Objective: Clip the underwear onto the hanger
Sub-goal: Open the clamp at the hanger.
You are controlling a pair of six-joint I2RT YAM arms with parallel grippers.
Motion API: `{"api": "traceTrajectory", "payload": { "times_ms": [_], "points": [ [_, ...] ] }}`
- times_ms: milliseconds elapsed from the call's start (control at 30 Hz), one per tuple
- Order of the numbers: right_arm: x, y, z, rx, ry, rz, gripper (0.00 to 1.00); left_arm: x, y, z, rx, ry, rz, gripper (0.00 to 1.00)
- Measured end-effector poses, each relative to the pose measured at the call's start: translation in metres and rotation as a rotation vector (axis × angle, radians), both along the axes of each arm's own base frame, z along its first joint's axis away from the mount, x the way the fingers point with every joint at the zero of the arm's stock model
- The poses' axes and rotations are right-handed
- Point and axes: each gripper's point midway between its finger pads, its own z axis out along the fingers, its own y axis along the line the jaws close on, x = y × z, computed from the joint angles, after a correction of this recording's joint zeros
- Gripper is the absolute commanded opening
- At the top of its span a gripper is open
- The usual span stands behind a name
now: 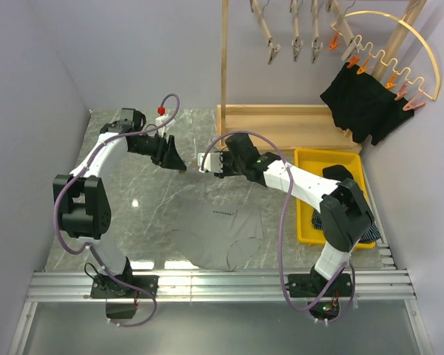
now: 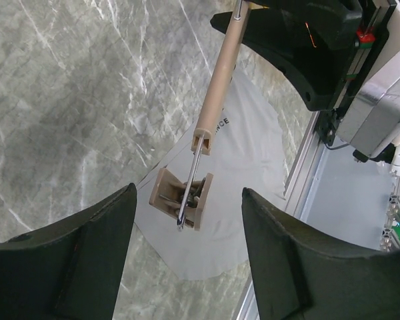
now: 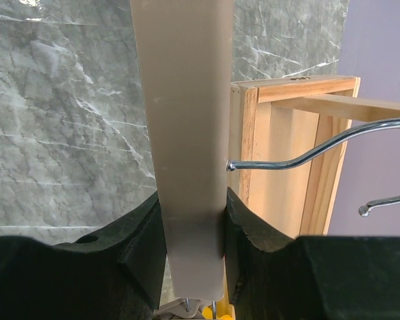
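The grey underwear (image 1: 222, 233) lies flat on the marble table (image 1: 133, 214), near the front. My right gripper (image 1: 209, 164) is shut on the beige bar of a wooden hanger (image 3: 187, 120) and holds it above the table. In the left wrist view the hanger's bar (image 2: 217, 87) ends in a wooden clip (image 2: 182, 199) that hangs over the underwear (image 2: 253, 140). My left gripper (image 1: 175, 160) is open and empty just left of the hanger. Its fingers (image 2: 73, 253) stand on either side of the clip, apart from it.
A wooden rack (image 1: 281, 118) stands at the back with several clip hangers (image 1: 270, 37). Black underwear (image 1: 362, 103) hangs on a curved hanger with orange clips (image 1: 399, 70). A yellow bin (image 1: 311, 159) of clothes sits at the right. Metal hooks (image 3: 307, 157) show right of the bar.
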Motion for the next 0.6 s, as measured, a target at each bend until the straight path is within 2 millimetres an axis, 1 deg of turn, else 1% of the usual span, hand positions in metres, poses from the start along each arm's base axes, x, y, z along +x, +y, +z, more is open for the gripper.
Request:
{"api": "traceTrajectory", "payload": {
  "times_ms": [133, 167, 233, 267, 333, 433, 467, 533, 567, 600],
  "points": [
    [-0.0004, 0.0006, 0.0000, -0.001, -0.001, 0.002, 0.00, 0.0006, -0.0002, 0.0008, -0.003, 0.002, 0.003, 0.66],
    [-0.0007, 0.0009, 0.0001, -0.001, -0.001, 0.002, 0.00, 0.0006, -0.0005, 0.0011, -0.005, 0.004, 0.004, 0.62],
    [-0.0014, 0.0019, 0.0001, -0.003, -0.003, 0.006, 0.00, 0.0008, -0.0009, 0.0014, -0.009, 0.008, 0.006, 0.58],
    [-0.0015, 0.0022, 0.0002, -0.004, -0.003, 0.007, 0.00, 0.0012, -0.0012, 0.0010, -0.010, 0.011, 0.007, 0.55],
    [-0.0022, 0.0031, 0.0002, -0.004, -0.003, 0.009, 0.00, 0.0019, -0.0013, 0.0010, -0.011, 0.013, 0.011, 0.50],
    [-0.0029, 0.0036, -0.0003, -0.005, -0.003, 0.012, 0.00, 0.0033, -0.0016, 0.0012, -0.014, 0.015, 0.015, 0.37],
    [-0.0032, 0.0038, -0.0006, -0.005, -0.002, 0.013, 0.00, 0.0036, -0.0018, 0.0009, -0.015, 0.018, 0.017, 0.27],
    [-0.0031, 0.0027, -0.0014, -0.011, -0.004, 0.012, 0.00, 0.0031, -0.0028, 0.0007, -0.023, 0.028, 0.015, 0.13],
    [-0.0032, 0.0020, -0.0022, -0.016, -0.005, 0.013, 0.00, 0.0024, -0.0035, 0.0011, -0.030, 0.034, 0.014, 0.02],
    [-0.0035, 0.0008, -0.0038, -0.022, -0.004, 0.014, 0.00, 0.0013, -0.0046, 0.0023, -0.041, 0.039, 0.009, 0.00]
  ]
}}
